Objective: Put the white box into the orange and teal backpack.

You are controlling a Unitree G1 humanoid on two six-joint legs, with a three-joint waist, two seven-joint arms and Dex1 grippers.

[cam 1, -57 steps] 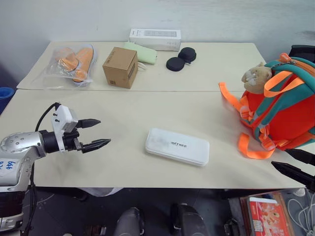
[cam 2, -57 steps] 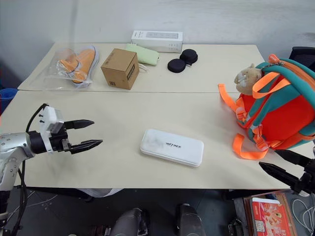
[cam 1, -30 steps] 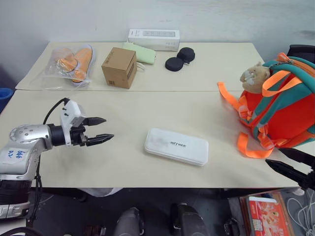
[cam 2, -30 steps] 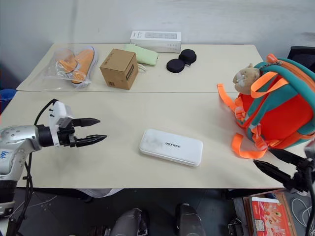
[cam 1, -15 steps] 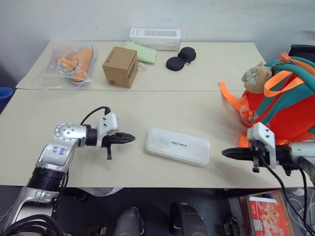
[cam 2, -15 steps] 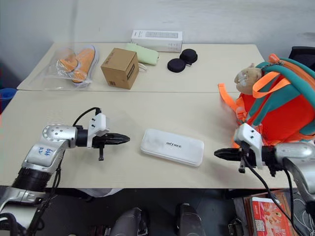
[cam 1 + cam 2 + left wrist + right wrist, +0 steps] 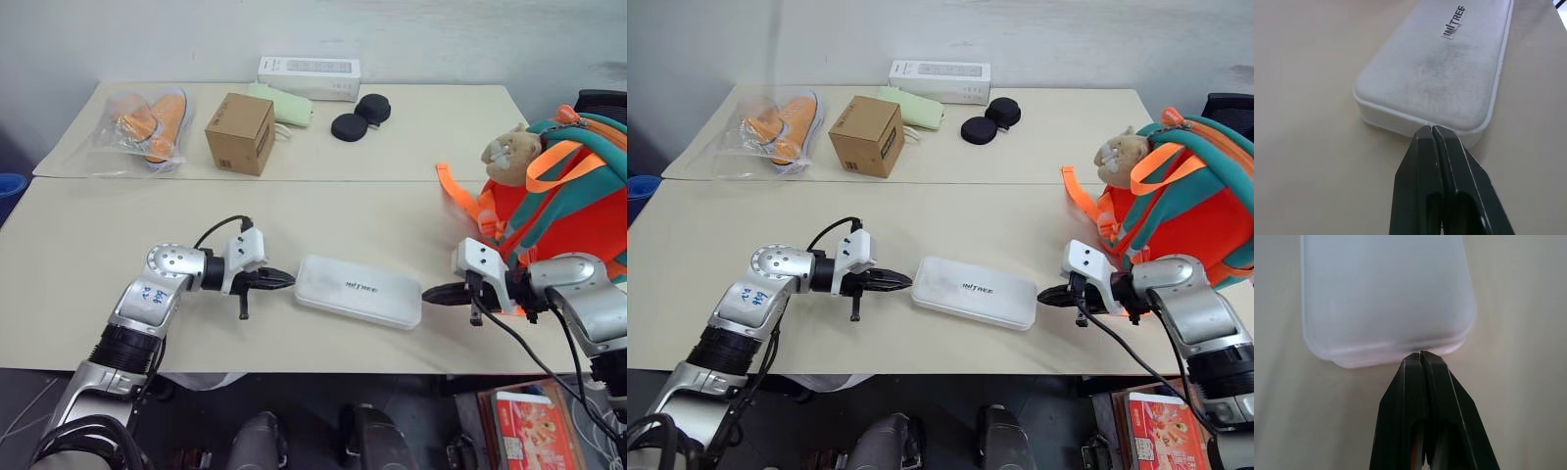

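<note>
We've got both claws pressed together, left gripper [image 7: 286,281] and right gripper [image 7: 429,294] tips at opposite ends of the white box [image 7: 359,291] near the table's [image 7: 294,211] front edge; next, open the left gripper and close it on the box's left end.

My orange and teal backpack [image 7: 563,211] is running off the right edge in both eye views, so I'm not seeing its far side or where the opening is. In my left wrist view the white box [image 7: 1440,68] is getting cropped at the top, with the lettering on it fully in view. My right wrist view is blurring the box's face, so no print is readable there, and its far end is cropped as well. Whether my pinched-together fingertips are actually touching the box ends or just sitting right beside them, I'm honestly not able to tell.
</note>
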